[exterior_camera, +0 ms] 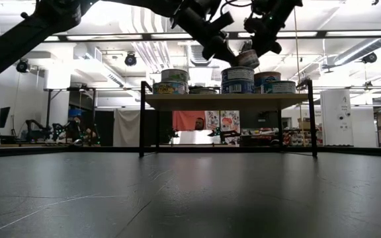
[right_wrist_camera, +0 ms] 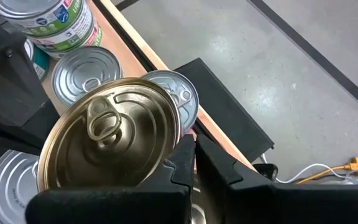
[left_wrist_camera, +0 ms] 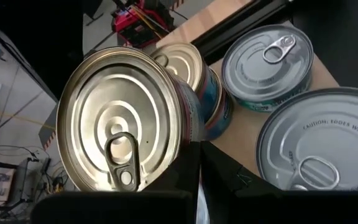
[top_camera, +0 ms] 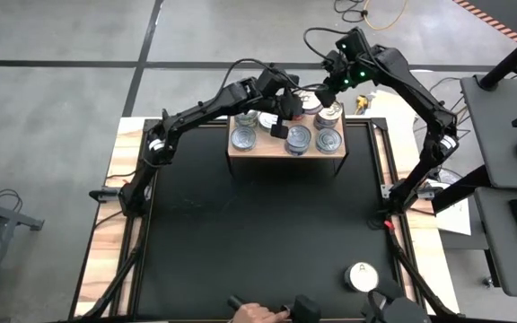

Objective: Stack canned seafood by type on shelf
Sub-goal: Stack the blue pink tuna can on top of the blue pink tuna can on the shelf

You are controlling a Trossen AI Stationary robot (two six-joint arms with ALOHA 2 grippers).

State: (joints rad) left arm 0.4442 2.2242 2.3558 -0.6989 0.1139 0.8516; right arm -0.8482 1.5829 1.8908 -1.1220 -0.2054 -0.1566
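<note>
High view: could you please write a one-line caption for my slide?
Both arms reach over the wooden shelf crowded with seafood cans, while one white-topped can remains alone on the black table.

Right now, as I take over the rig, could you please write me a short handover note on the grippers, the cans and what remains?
Left gripper: shut on a gold-topped round tin, above the light wooden shelf.
Right gripper: shut on the same gold-topped round tin, above the shelf's far right.
Done: several tins on the shelf, some stacked.
Left: set down the held tin; a white-topped tin sits on the black tabletop, near right.
</note>
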